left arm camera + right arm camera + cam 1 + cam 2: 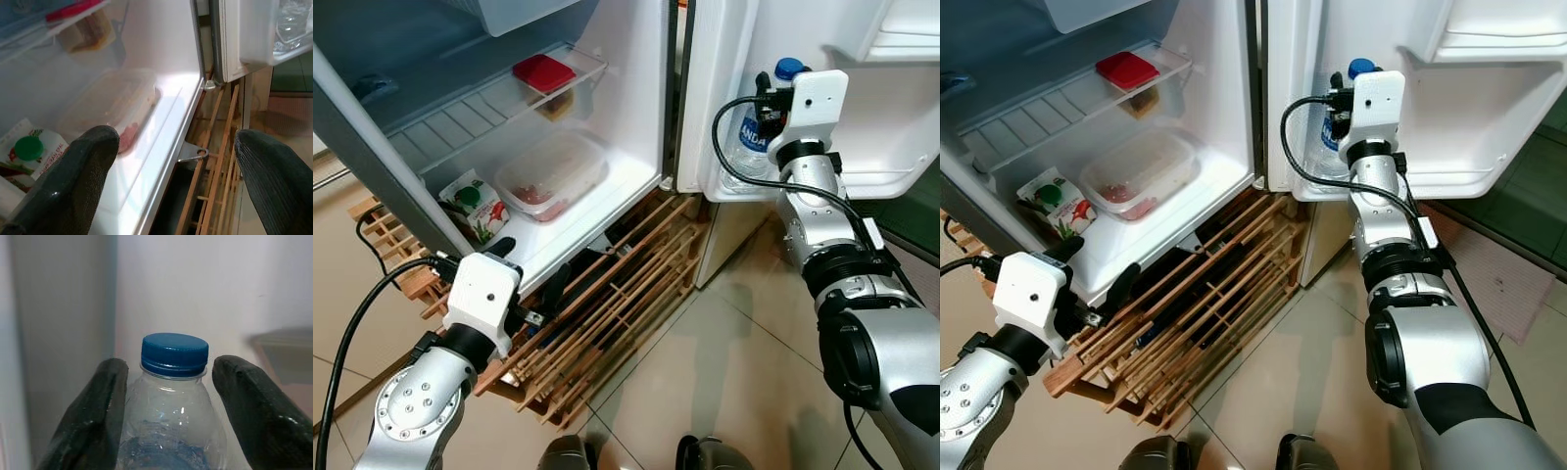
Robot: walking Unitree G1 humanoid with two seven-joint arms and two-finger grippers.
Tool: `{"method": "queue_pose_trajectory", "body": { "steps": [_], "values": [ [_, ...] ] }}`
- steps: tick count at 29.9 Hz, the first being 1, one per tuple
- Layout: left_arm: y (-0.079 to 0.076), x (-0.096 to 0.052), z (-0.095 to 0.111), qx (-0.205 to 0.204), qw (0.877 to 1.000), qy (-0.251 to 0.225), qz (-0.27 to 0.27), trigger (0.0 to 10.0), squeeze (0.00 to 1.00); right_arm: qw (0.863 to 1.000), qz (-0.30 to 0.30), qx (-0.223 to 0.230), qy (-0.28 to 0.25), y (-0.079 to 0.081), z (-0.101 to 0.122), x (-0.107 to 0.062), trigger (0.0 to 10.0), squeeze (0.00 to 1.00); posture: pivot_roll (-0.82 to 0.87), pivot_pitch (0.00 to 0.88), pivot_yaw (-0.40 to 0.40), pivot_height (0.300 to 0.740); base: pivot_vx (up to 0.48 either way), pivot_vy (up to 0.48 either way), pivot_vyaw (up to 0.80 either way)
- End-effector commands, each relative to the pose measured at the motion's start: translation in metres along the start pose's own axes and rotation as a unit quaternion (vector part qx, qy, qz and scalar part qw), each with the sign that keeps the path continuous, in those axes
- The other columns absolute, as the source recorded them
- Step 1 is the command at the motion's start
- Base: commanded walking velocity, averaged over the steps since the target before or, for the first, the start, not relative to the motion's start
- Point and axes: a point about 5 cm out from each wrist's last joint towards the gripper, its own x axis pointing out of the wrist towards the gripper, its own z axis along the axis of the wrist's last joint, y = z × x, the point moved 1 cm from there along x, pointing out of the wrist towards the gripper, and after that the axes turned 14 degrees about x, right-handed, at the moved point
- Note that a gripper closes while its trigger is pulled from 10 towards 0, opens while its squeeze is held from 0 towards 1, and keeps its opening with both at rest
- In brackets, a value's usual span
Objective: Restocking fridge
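1. The fridge (pixel 636 117) stands open on a wooden slatted rack (pixel 607 313). On its bottom floor lie a clear lidded container (pixel 551 174) of reddish food and, beside that near the front edge, a carton with a green cap (pixel 472 204).
2. On the wire shelf (pixel 460 113) above the container sits a red-lidded box (pixel 545 74).
3. The water bottle (pixel 171 406), blue-capped, stands upright in the fridge door's lower shelf (pixel 862 181).
4. The right gripper (pixel 171 396) reaches into that door shelf, arm extended up from the robot; its fingers straddle the bottle's shoulder with small gaps, not clamped.
5. The left gripper (pixel 171 176) hovers low before the fridge's bottom edge, above the rack, fingers spread wide and holding nothing.
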Motion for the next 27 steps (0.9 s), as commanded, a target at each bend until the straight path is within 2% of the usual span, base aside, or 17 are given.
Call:
{"method": "queue_pose_trajectory", "body": {
  "steps": [1, 27],
  "values": [
    [0.0021, -0.0013, 0.0002, 0.005, 1.0, 0.003, -0.002, 10.0, 0.0, 0.999, -0.003, -0.009, 0.033, 0.0001, -0.0124, -0.0042, 10.0, 1.0, 0.25, 0.183, 0.071, 0.74, 0.0, 0.0, 0.0],
    [0.0021, 0.0051, 0.0011, 0.01, 1.0, -0.002, -0.006, 10.0, 0.0, 0.999, -0.018, 0.009, 0.037, 0.0, -0.013, -0.0031, 10.0, 1.0, 0.26, 0.16, 0.065, 0.74, 0.0, 0.0, 0.0]
  ]
}}
